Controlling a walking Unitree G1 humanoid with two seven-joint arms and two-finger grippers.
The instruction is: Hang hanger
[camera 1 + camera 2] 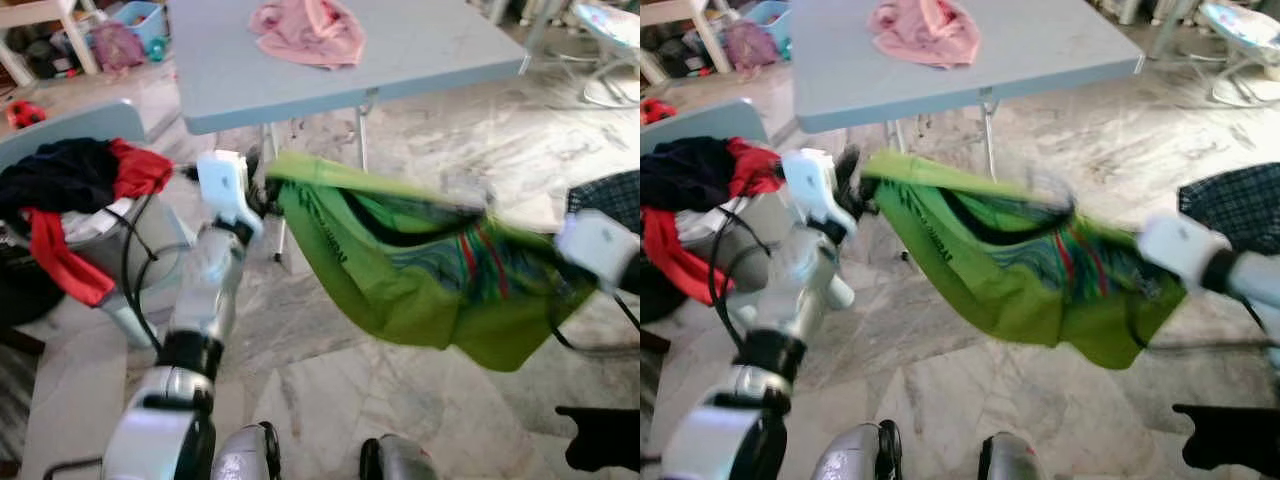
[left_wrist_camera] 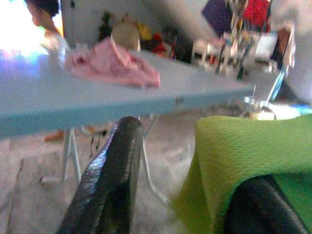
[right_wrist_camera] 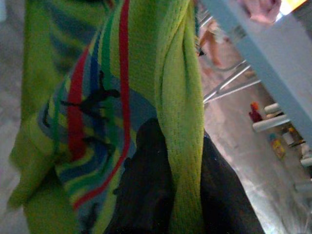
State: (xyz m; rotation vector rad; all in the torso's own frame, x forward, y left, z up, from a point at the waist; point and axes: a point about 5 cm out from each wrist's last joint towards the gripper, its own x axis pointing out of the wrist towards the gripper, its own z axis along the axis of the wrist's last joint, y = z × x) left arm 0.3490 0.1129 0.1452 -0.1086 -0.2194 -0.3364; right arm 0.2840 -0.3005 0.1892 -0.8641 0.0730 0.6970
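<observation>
Below the grey surface (image 1: 420, 60), right tool (image 3: 170, 195) grips the green shirt (image 1: 420, 290) and one finger of the open left tool holds it up, stretched between them.

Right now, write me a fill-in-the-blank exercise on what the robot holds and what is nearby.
1. The left gripper and right gripper stretch a ____ shirt between them.
2. A ____ cloth lies on the grey table.
3. Red and dark clothes are heaped on the robot's ____ side.

Missing words: green; pink; left

Green shirt (image 1: 400, 290), stretched in mid-air
</observation>
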